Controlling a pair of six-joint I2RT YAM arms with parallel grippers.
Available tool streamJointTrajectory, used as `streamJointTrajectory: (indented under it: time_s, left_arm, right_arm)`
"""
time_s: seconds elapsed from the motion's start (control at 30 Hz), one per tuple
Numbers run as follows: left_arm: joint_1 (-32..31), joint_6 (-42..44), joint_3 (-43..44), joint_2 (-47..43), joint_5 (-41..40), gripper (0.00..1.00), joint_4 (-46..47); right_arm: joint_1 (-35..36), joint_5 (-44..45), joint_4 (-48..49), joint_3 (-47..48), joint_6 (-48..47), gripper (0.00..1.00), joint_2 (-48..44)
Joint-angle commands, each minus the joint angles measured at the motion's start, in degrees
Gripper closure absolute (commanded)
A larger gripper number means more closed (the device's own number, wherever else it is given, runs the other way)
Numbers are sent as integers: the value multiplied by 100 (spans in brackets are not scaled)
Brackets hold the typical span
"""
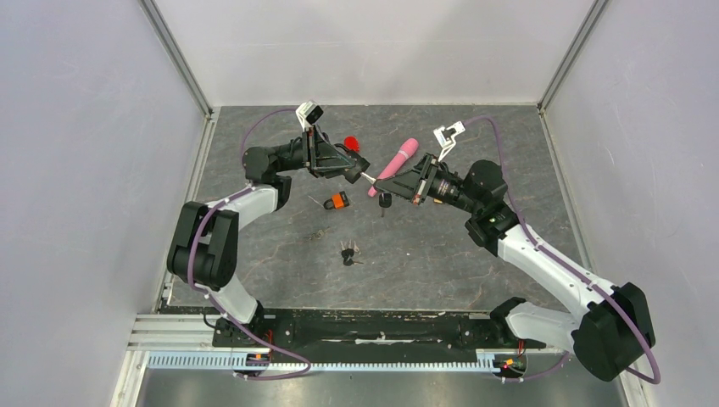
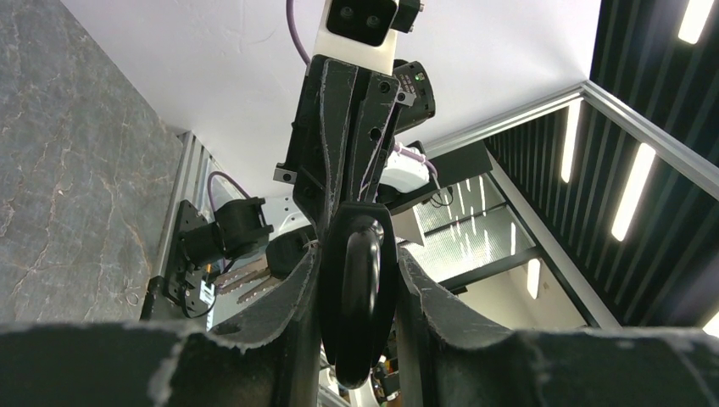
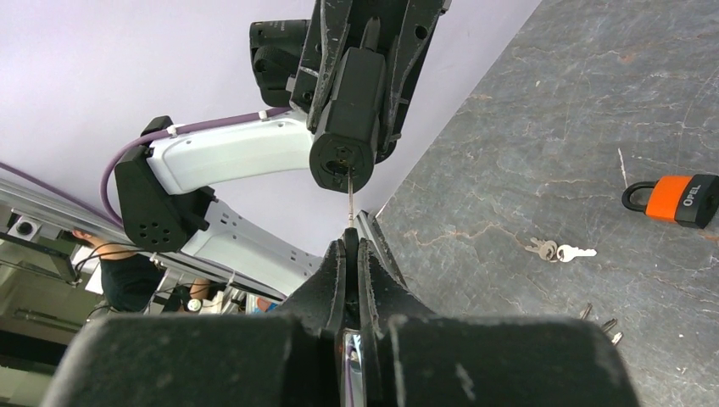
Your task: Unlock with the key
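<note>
My left gripper (image 1: 354,168) is shut on a black lock (image 3: 349,102), held in the air with its keyhole end facing the right gripper. In the left wrist view the lock (image 2: 359,297) sits between the pads. My right gripper (image 1: 398,185) is shut on a key; its thin blade (image 3: 350,199) reaches from the fingertips (image 3: 341,254) to the keyhole (image 3: 343,161). I cannot tell how deep the blade sits. Spare keys on the same ring (image 1: 384,201) hang below the right gripper.
An orange padlock (image 1: 338,201) lies on the grey table below the grippers, also in the right wrist view (image 3: 678,199). A bunch of keys (image 1: 348,253) lies nearer the front. A pink cylinder (image 1: 398,161) and a red object (image 1: 351,142) lie behind.
</note>
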Motion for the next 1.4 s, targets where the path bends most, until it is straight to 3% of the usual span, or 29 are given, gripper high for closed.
streamJointTrajectory:
  time_s: [0.0,0.77,1.37]
  left_arm:
    - [-49,-213,22,-342,-206,98,581]
    - [-180,216,-120,-396,-237,98,234]
    - [-283,1049,-120,-762,-467,98,-679]
  right_arm:
    - [-40,231,85,51,-6,100,-96]
    - [-40,240,425,49,119,100,-222]
    - [39,604,-611,317,-271,100,-82]
